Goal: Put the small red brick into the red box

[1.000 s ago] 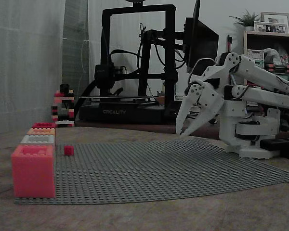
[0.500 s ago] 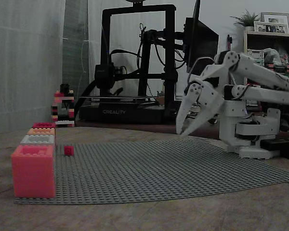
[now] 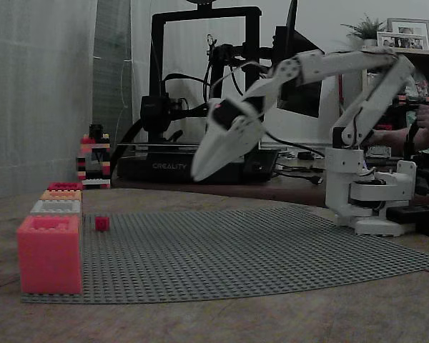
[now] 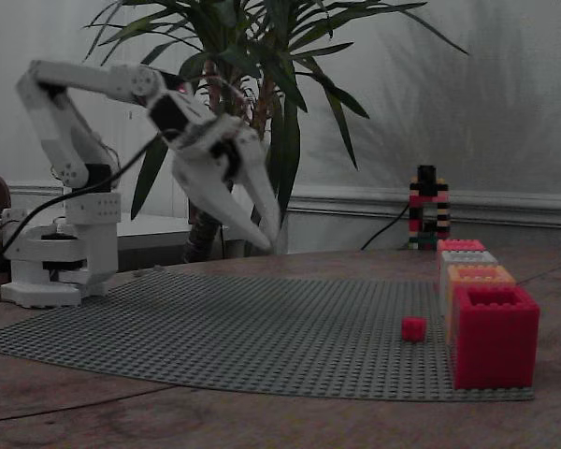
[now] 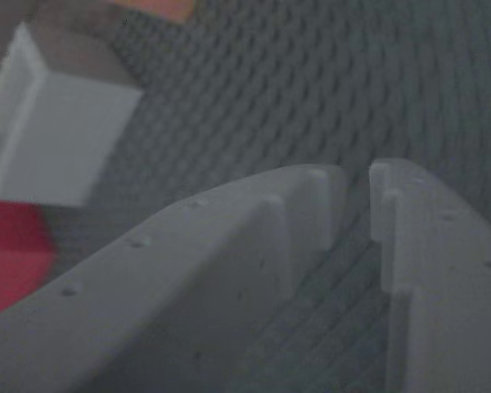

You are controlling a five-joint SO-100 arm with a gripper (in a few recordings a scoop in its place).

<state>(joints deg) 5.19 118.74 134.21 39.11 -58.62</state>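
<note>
The small red brick (image 3: 102,224) (image 4: 413,328) sits on the grey baseplate (image 3: 243,246), right beside the row of boxes. The red box (image 3: 48,254) (image 4: 494,337) is the nearest one in that row and shows as a red blur (image 5: 6,246) in the wrist view. My white gripper (image 3: 198,174) (image 4: 269,238) (image 5: 356,176) hangs in the air above the middle of the plate, pointing down towards the boxes and well short of the brick. Its fingertips stand a narrow gap apart, with nothing between them.
Behind the red box stand a white box (image 3: 56,207) (image 5: 53,123), an orange one (image 3: 61,194) and another red one (image 3: 64,186). A multicolour brick tower (image 3: 93,161) (image 4: 427,208) stands past them. A black 3D printer (image 3: 200,93) and a potted plant (image 4: 252,56) are behind the table.
The arm has unfolded from its tucked pose near the base and reached out and up over the plate towards the boxes. The brick and boxes have not moved.
</note>
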